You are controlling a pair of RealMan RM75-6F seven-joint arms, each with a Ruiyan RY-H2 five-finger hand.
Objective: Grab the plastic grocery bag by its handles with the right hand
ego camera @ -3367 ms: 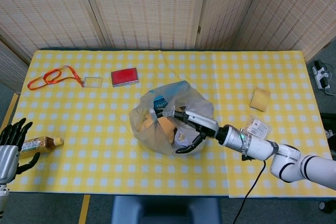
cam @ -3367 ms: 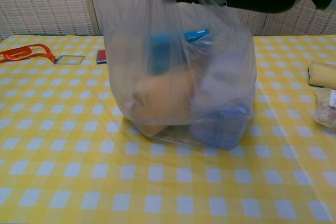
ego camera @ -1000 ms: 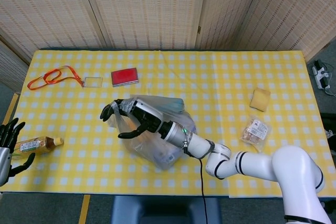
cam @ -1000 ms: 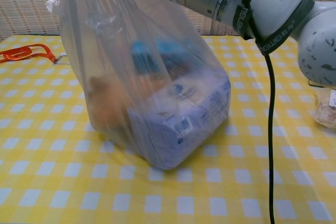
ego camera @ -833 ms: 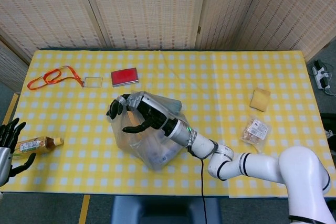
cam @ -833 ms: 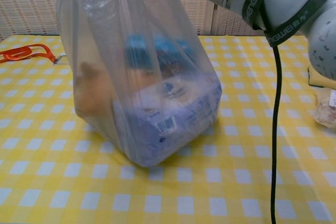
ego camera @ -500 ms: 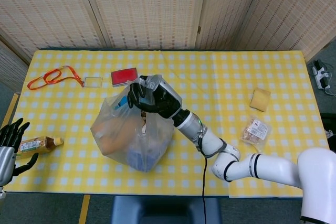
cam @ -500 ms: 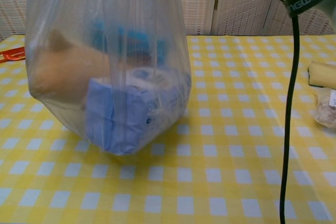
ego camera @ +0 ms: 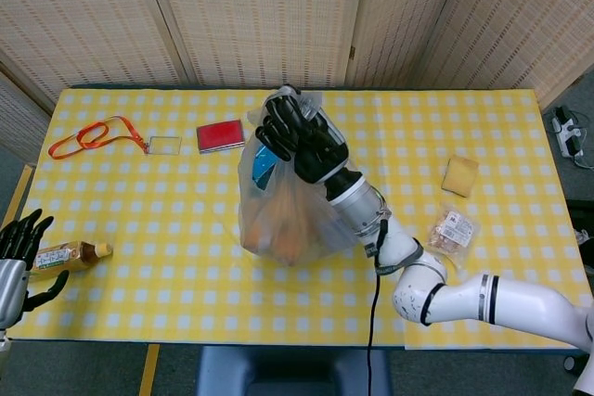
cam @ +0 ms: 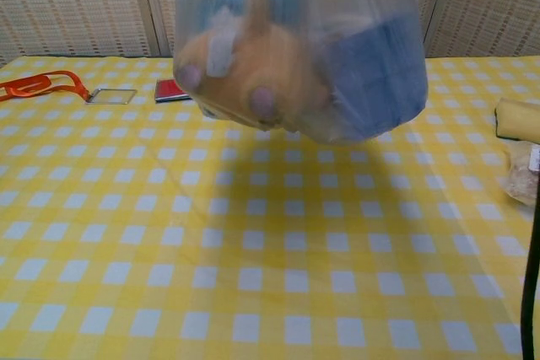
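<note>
- Above the middle of the yellow checked table [cam: 101, 233], the plastic grocery bag [cam: 304, 56] hangs clear of the cloth, its shadow on the squares beneath.
- Its film is thin, translucent and soft, so expect it to sway and stretch; an orange lump and blue packages bulge its bottom, and it looks moderately loaded.
- The bunched handles [ego camera: 302, 104] at the top are the only sound place for your grip; the film elsewhere would likely slip or tear.
- Your right hand [ego camera: 299, 144] is closed around that gathered top, dark fingers wrapped tight, raised high with the forearm sloping down toward the table's near right edge.
- Your left hand [ego camera: 17, 248] waits off the near left corner, fingers spread, holding nothing, just beside a drink bottle [ego camera: 67, 254].
</note>
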